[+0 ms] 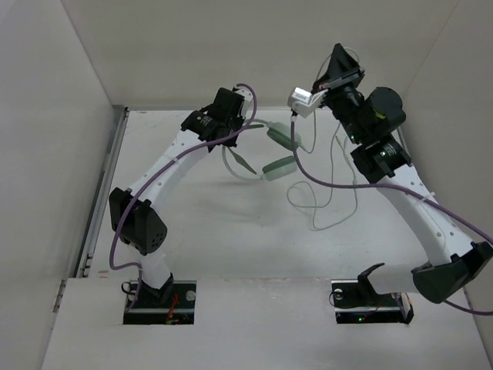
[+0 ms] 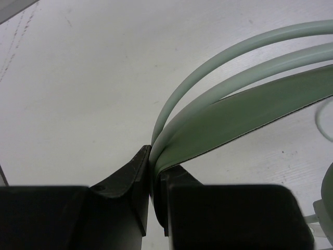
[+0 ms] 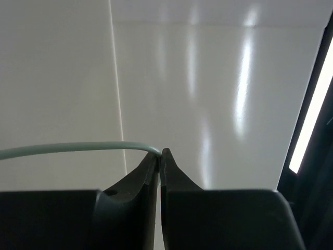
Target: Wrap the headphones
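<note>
The pale mint-green headphones (image 1: 279,166) hang above the table near its far middle, the two cups (image 1: 282,139) close together. My left gripper (image 1: 235,131) is shut on the thin headband (image 2: 229,112), which arcs up and to the right from the jaws in the left wrist view (image 2: 154,169). My right gripper (image 1: 339,65) is raised high at the back right and tilted upward. It is shut on the thin cable (image 3: 78,148), which leaves the fingertips (image 3: 159,154) to the left. The rest of the cable (image 1: 313,228) droops in loose loops onto the table.
White walls close in the table on the left, back and right. Thick purple arm cables (image 1: 323,182) run along both arms, one crossing near the headphone cable. A metal rail (image 1: 108,177) lines the left edge.
</note>
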`<action>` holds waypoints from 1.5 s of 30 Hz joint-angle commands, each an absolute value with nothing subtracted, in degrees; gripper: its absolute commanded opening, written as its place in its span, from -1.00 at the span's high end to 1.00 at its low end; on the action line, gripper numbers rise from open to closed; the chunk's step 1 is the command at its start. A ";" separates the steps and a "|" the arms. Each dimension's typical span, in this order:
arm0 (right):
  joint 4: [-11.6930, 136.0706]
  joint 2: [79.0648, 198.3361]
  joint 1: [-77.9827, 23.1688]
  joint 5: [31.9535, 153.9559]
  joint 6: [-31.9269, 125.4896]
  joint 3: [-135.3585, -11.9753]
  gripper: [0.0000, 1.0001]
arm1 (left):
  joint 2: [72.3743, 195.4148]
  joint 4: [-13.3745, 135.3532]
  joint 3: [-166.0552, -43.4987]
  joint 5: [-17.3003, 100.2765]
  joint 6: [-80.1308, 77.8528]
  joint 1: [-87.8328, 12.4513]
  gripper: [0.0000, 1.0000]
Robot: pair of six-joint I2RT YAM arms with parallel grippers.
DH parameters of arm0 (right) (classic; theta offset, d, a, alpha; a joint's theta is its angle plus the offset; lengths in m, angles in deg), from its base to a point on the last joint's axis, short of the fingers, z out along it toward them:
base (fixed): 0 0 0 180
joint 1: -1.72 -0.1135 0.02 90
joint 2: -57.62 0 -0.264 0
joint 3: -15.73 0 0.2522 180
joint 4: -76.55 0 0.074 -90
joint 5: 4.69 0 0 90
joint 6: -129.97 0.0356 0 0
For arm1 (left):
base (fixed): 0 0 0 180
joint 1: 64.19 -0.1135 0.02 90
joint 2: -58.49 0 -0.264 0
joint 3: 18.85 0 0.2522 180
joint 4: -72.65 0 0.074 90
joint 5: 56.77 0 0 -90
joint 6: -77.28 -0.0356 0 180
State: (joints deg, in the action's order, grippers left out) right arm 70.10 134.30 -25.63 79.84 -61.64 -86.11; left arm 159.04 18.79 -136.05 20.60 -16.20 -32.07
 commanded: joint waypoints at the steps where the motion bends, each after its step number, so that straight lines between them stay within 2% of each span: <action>1: 77.91 128.56 -29.42 89.69 -59.88 -81.64 1.00 | 158.59 20.74 -137.55 23.56 -16.50 -30.40 1.00; 5: 75.62 122.58 -33.38 93.66 -57.86 -72.67 1.00 | 159.21 20.39 -139.57 25.40 -15.97 -29.87 1.00; 9: 73.86 119.24 -33.22 97.43 -52.16 -68.00 1.00 | 158.42 20.13 -141.15 28.73 -15.62 -29.26 1.00; 20: 71.48 119.23 -21.19 103.93 -48.10 -65.36 0.99 | 152.80 17.93 -140.10 39.63 -19.74 -23.28 1.00; 28: 70.78 120.55 -16.25 105.88 -43.01 -65.36 0.98 | 148.14 19.33 -136.94 47.37 -22.12 -22.05 1.00; 35: 68.67 120.11 -17.56 105.71 -34.58 -65.44 0.97 | 147.61 21.52 -137.37 54.30 -20.90 -21.08 1.00; 45: 55.86 120.55 -20.65 109.83 -12.79 -76.24 0.97 | 146.29 29.61 -133.24 61.26 -14.40 -22.40 1.00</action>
